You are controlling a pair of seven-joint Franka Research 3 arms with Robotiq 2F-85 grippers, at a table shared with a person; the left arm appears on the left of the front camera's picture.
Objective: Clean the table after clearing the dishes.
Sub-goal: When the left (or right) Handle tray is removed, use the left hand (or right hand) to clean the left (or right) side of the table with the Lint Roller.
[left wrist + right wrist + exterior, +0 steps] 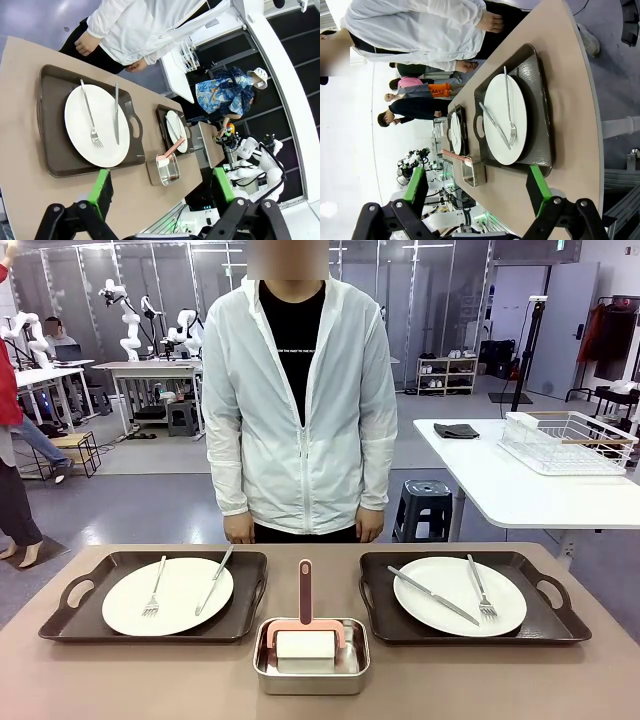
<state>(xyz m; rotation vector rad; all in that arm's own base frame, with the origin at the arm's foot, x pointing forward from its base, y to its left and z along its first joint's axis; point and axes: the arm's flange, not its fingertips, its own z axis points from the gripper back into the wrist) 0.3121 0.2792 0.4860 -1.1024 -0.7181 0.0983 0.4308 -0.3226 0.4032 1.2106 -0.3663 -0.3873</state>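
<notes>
Room: grey open lab floor. At the far right stands a white side table (500, 490) bearing a wire rack (570, 440) and a dark folded cloth (456, 430), with a dark stool (425, 505) beside it.

Surface: taupe-brown table (120, 680), matte and wide.
- Far edge: a person (300, 390) in a white jacket stands at its middle, hands hanging just beyond the edge.
- Near edge: a bare strip of tabletop runs along it on either side of the steel pan (312, 680).
- Ends: narrow bare margins lie outside both tray handles.

Items on the table:
1. Left tray (250, 590), dark brown with handles. It holds a white plate (185, 605) with a fork (155, 590) and a knife (213, 580) lying across it.
2. Right tray (385, 625), the same kind. It holds a second white plate (505, 605) with a knife (432, 595) and a fork (480, 590).
3. The steel pan is small and rectangular, set toward the near edge in front of the gap between the trays. It lies close beside their inner corners; whether it touches them cannot be told. It holds a pink-handled cleaning tool (306, 640) with a white block head, and the handle points toward the person.

Grippers:
- Left gripper (161, 175): raised above the table, looking down its length, jaws spread wide, nothing held.
- Right gripper (476, 175): raised likewise, jaws spread wide, empty.
</notes>
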